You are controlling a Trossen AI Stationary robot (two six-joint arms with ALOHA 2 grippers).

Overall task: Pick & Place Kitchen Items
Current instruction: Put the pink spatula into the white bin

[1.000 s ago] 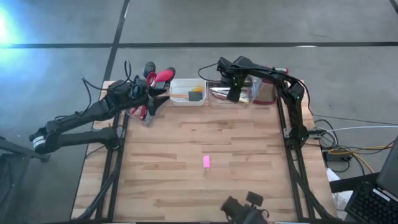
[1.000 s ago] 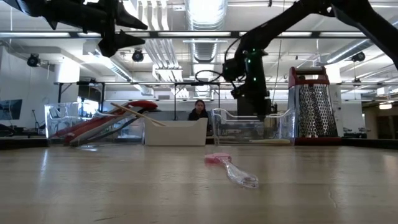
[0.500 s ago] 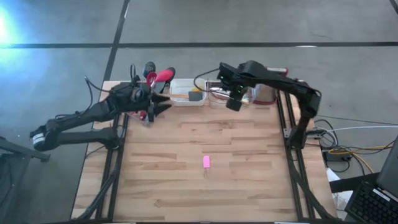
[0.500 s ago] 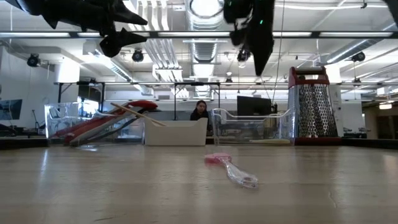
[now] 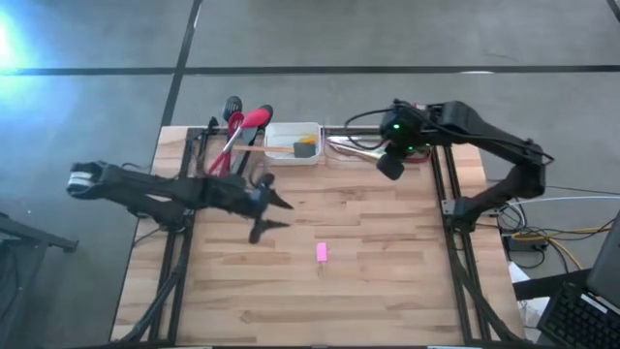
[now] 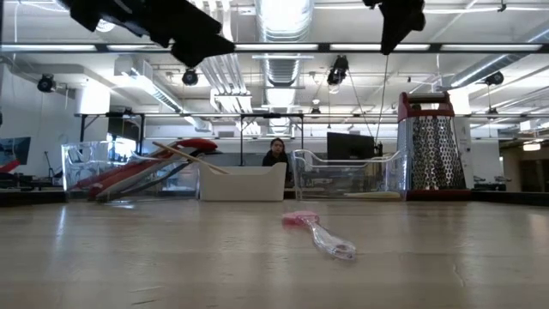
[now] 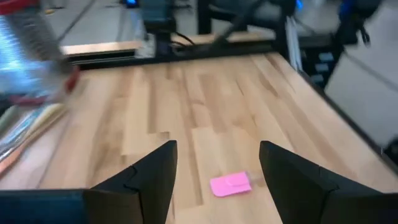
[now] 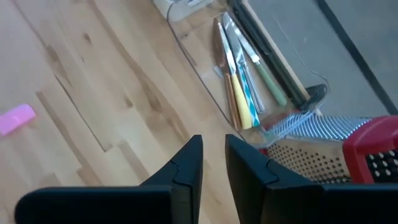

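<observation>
Stock of the table, places given from the white tray (image 5: 291, 142) at the far edge. In the tray: an orange block and a grey-headed spatula with a wooden handle, already put away. In the clear bin (image 6: 129, 167) just left of the tray: red and black long-handled spoons (image 5: 244, 126) and spatulas, standing slanted, apparently sorted. In the clear bin (image 8: 249, 106) just right of the tray: several thin knives (image 8: 239, 93) with pale, yellow and green handles lying side by side, with the red-topped grater (image 6: 431, 142) just beyond it. Still out: one item with a pink end (image 5: 322, 252) and a clear handle, lying flat on the bare wood well in front of the tray, touching nothing; probably the only piece left to place. Left gripper (image 5: 263, 211): raised above the table between the tray and the pink item, jaws spread wide, nothing between them, its wrist view looking down on the pink item (image 7: 231, 184). Right gripper (image 5: 389, 165): raised just in front of the right-hand bin, jaws nearly closed with a narrow gap, holding nothing. Judgement: task nearly complete; one pick and one place remain.
</observation>
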